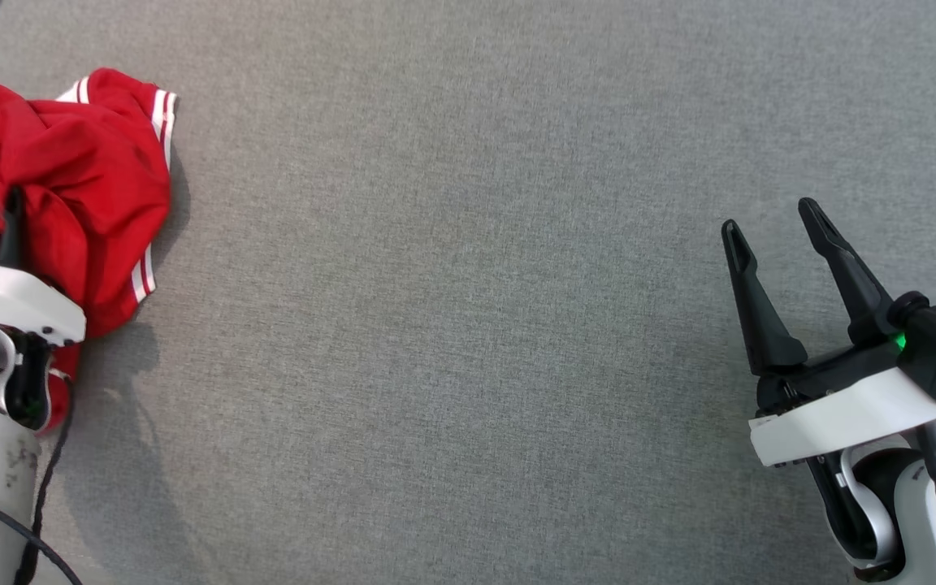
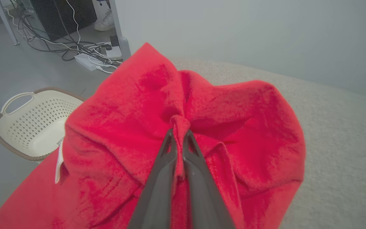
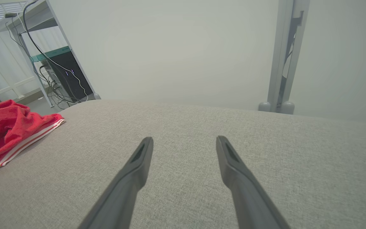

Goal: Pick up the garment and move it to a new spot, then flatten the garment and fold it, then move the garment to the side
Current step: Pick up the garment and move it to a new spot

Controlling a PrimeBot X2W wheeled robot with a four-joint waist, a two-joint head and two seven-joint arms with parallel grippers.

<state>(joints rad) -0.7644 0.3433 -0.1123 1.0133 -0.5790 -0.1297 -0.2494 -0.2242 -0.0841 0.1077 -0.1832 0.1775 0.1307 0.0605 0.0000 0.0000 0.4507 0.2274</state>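
Red garment (image 1: 86, 162) with white-striped hems: crumpled in a heap at the left edge of the grey fabric counter (image 1: 468, 325). Left end effector (image 2: 179, 135): pinched nearly closed on a twisted fold at the top of the heap, cloth squeezed in between. Right end effector (image 1: 769, 215): spread wide, gripping nothing, poised over bare counter well apart from the heap. Beyond the counter's edge, on the floor: pale perforated laundry basket (image 2: 27, 121), tangle of cables (image 2: 75, 47).

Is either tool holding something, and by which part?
The left tool pinches a bunched fold of the red garment; the right tool is open, holding nothing.
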